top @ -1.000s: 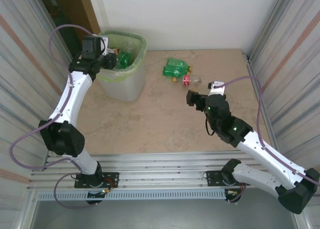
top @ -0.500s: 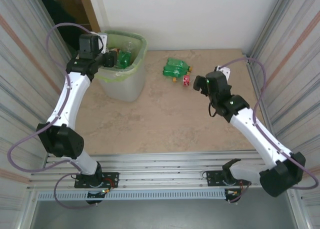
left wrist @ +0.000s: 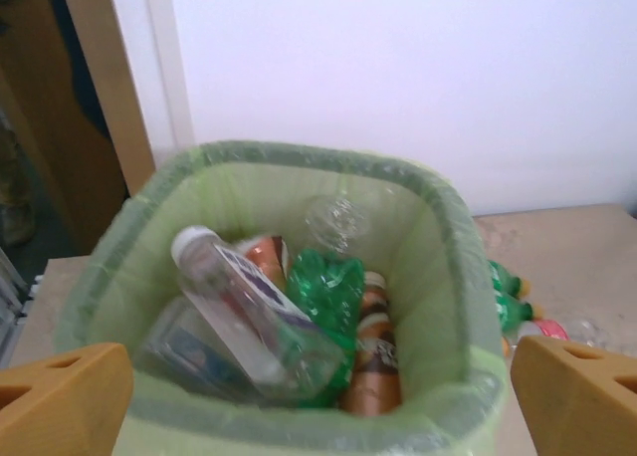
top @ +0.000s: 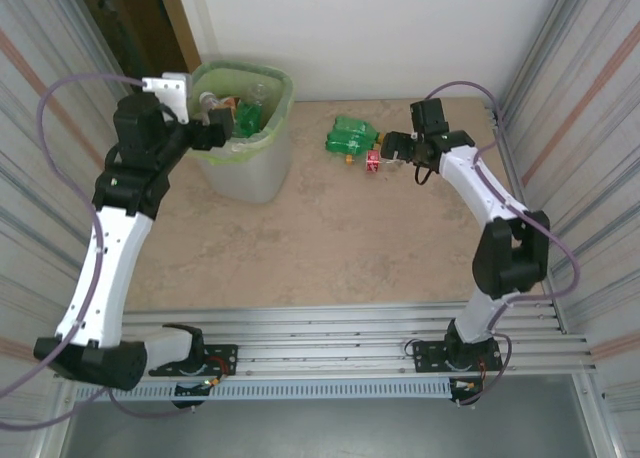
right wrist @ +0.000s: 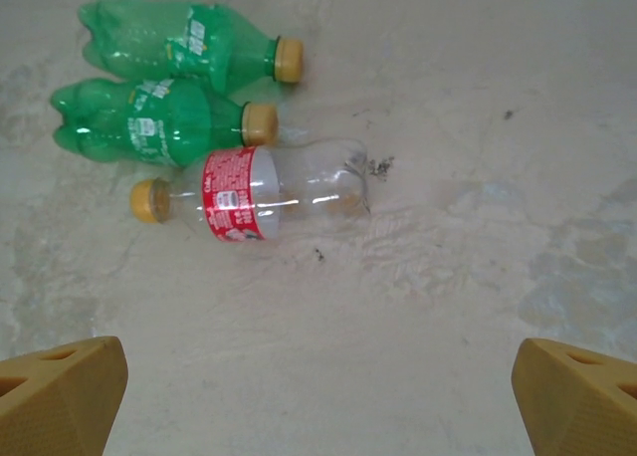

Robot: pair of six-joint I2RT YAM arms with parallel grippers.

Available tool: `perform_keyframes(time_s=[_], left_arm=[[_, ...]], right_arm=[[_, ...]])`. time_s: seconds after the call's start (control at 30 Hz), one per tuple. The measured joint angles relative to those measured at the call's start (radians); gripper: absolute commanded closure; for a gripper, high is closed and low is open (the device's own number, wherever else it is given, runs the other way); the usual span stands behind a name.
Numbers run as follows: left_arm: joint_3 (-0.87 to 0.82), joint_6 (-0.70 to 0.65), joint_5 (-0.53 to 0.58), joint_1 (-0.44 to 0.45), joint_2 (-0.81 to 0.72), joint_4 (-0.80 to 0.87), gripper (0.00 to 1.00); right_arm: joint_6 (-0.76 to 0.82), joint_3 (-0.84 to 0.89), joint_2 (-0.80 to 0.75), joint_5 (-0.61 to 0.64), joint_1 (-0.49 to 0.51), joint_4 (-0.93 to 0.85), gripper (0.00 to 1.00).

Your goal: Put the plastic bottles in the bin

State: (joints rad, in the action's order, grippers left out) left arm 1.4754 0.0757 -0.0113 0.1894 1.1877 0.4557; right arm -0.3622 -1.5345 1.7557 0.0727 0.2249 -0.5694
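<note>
The bin (top: 247, 174), lined with a light green bag, stands at the back left. Inside the bin (left wrist: 450, 217) lie several plastic bottles: a clear one with a purple label and white cap (left wrist: 239, 307), a crushed green one (left wrist: 323, 287) and a brown-labelled one (left wrist: 373, 371). My left gripper (top: 212, 128) hangs open at the bin's left rim, and my left gripper (left wrist: 318, 406) holds nothing. On the table lie two green bottles (top: 352, 134) (right wrist: 169, 43) (right wrist: 149, 122) and a clear red-labelled bottle (top: 373, 160) (right wrist: 254, 189). My right gripper (top: 396, 150) (right wrist: 318, 396) is open just right of that bottle.
Corrugated metal walls (top: 575, 98) close in both sides, and a white wall (top: 400, 38) stands behind. A wooden panel (top: 150, 23) stands behind the bin. Aluminium rails (top: 320, 333) run along the near edge. Bare tabletop (top: 330, 238) lies between the arms.
My left gripper has opened over the bin and drawn back to its left rim. My right arm has moved lower beside the red-labelled bottle.
</note>
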Motion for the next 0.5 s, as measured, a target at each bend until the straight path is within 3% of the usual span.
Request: perform_keyframes(time_s=[0.23, 0.5], left_arm=[[-0.258, 0.123, -0.024, 0.002, -0.233, 0.011, 0.01], [-0.417, 0.264, -0.026, 0.002, -0.443, 0.024, 0.01]], right_arm=[[0.147, -0.158, 0.236, -0.19, -0.061, -0.007, 0.02], [0.309, -0.332, 0.399, -0.291, -0.063, -0.031, 0.03]])
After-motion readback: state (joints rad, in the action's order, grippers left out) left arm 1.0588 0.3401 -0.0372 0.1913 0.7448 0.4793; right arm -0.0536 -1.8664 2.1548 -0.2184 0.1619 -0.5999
